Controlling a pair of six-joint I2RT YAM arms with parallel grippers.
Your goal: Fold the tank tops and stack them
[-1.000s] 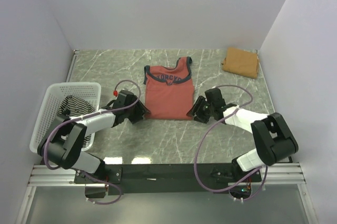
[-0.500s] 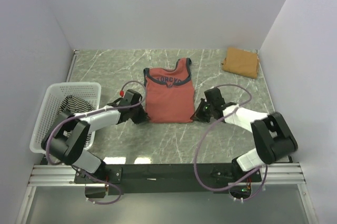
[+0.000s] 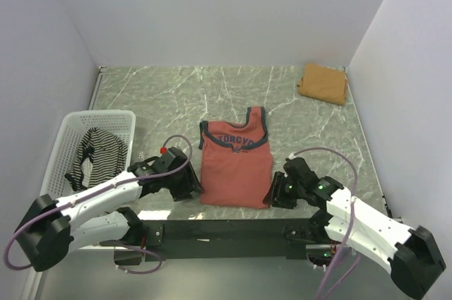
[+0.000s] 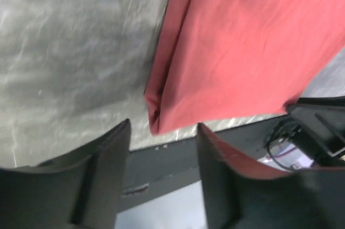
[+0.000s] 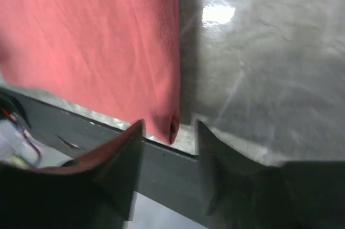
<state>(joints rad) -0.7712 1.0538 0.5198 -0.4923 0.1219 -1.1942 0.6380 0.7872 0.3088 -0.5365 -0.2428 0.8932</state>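
Observation:
The rust-red tank top (image 3: 236,169) with dark trim and chest print lies flat at the table's near edge, neck away from me. My left gripper (image 3: 191,186) sits at its near left corner and my right gripper (image 3: 274,194) at its near right corner. In the left wrist view the left gripper (image 4: 163,132) is open, and the red top's (image 4: 242,51) corner lies just ahead of the tips. In the right wrist view the right gripper (image 5: 170,129) is open, with the red top's (image 5: 97,40) corner loose between the tips. The tan-brown top (image 3: 323,82) lies folded at the back right. The striped top (image 3: 95,152) is in the basket.
A white mesh basket (image 3: 70,120) stands at the left side of the table. White walls close in the table on three sides. The black base rail (image 3: 226,233) runs right below the red top's hem.
Both grippers pulled the red top from mid-table toward the near edge. Their jaws shut on its lower corners, then opened and let go.

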